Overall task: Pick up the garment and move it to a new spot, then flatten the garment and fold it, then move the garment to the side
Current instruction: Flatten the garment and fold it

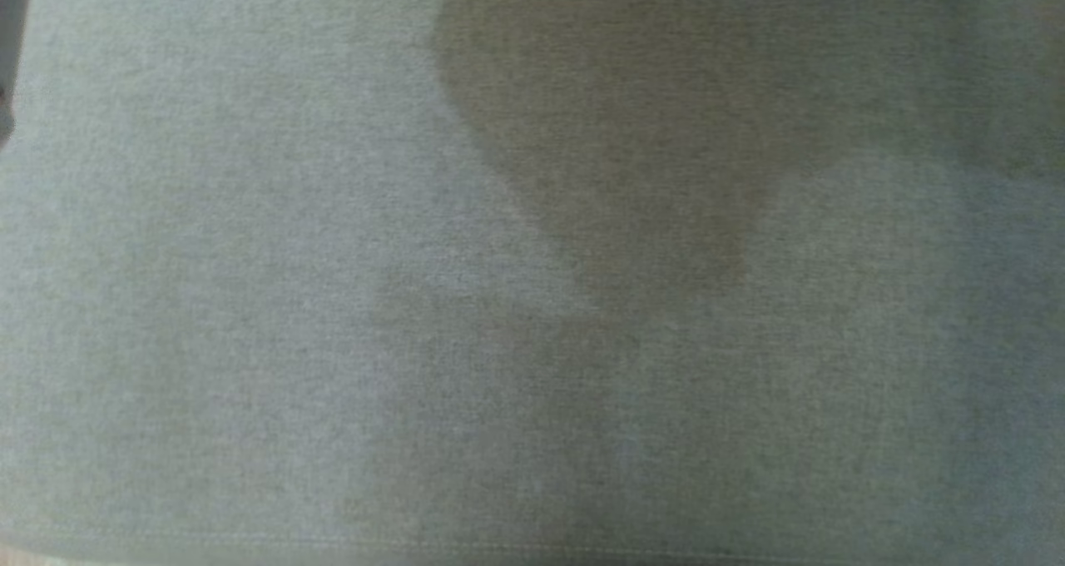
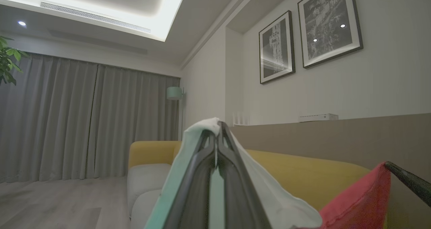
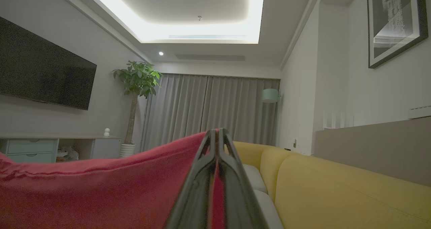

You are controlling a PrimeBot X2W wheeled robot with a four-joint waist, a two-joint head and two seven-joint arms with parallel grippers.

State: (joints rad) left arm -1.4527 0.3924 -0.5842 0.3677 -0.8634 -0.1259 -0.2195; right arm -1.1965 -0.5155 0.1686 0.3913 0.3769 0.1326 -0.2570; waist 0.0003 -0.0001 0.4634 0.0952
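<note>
We'd call the lift made. The soft red fabric garment [image 3: 101, 188] is up in the air, its edge pinched in the right gripper [image 3: 215, 134], whose long dark fingers are pressed together on it. On the other side, the left gripper [image 2: 217, 128] is clamped just as tight on a pale mint-and-white fold of cloth [image 2: 269, 195], likely part of the same piece. Up at the head camera, grey-green woven cloth with a stitched hem [image 1: 333, 300] lies flat below, and that's the work surface, not the garment. Setting down at the new spot, flattening, folding and shifting aside are all to come. Storage? A low pale cabinet [image 3: 101, 149] stands by the far wall, its mint drawers shut and contents hidden. Its open bay holds something too dim to name.
</note>
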